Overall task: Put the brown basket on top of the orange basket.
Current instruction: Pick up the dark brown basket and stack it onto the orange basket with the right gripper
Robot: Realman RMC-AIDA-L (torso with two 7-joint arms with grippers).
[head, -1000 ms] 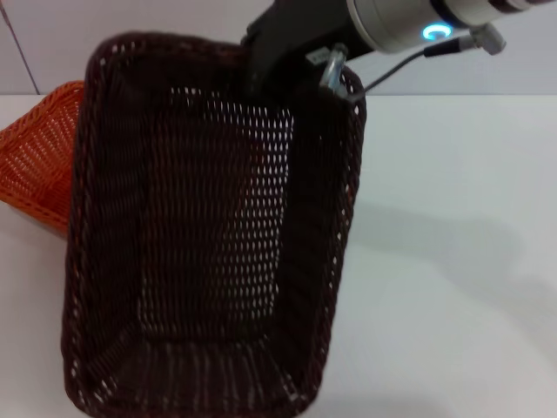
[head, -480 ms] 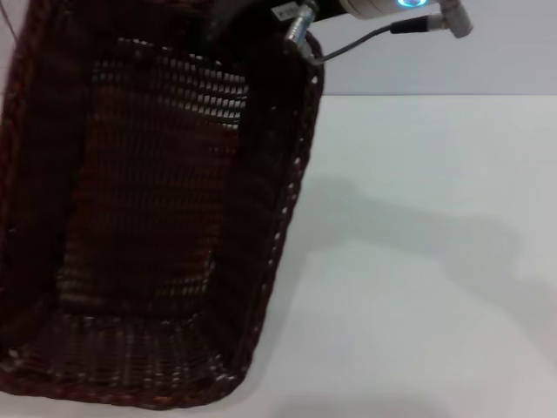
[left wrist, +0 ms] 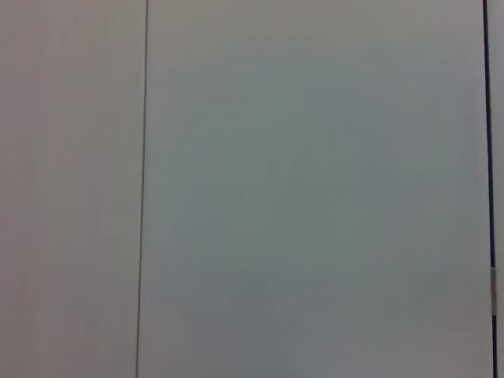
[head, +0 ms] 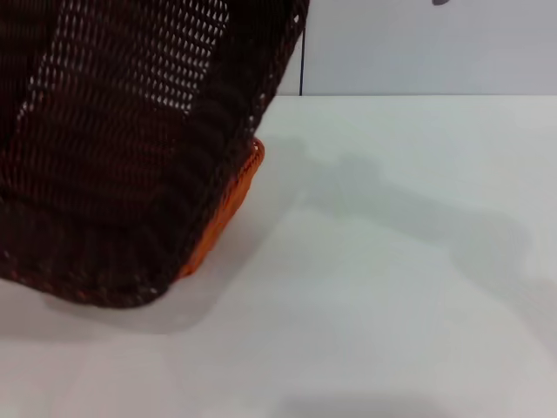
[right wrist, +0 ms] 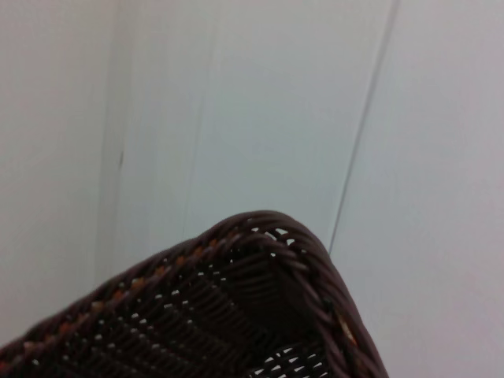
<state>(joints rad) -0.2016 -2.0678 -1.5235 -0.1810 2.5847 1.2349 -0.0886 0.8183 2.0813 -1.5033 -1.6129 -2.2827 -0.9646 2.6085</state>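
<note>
Brown basket (head: 130,148): one. Very dark woven wicker with openwork sides, it fills the upper left of the head view, held tilted and raised off the table (head: 409,287), cut off by the top and left edges. A braided corner of its rim (right wrist: 272,236) appears in the right wrist view against a pale panelled wall (right wrist: 236,102).

Orange basket (head: 228,209): one. Only a narrow strip of one side and a corner shows, on the table directly beneath the brown basket's right-hand side; the rest is hidden under the dark weave. Whether the two baskets touch cannot be told.

Grippers: none visible. The right gripper is out of every view; the wrist camera's closeness to the basket rim places that arm at the basket's far end, but its fingers and hold cannot be seen. The left gripper is also unseen; the left wrist view shows only wall panels with a thin dark seam (left wrist: 144,189).

Table: one, white, with soft shadows right of the baskets.
</note>
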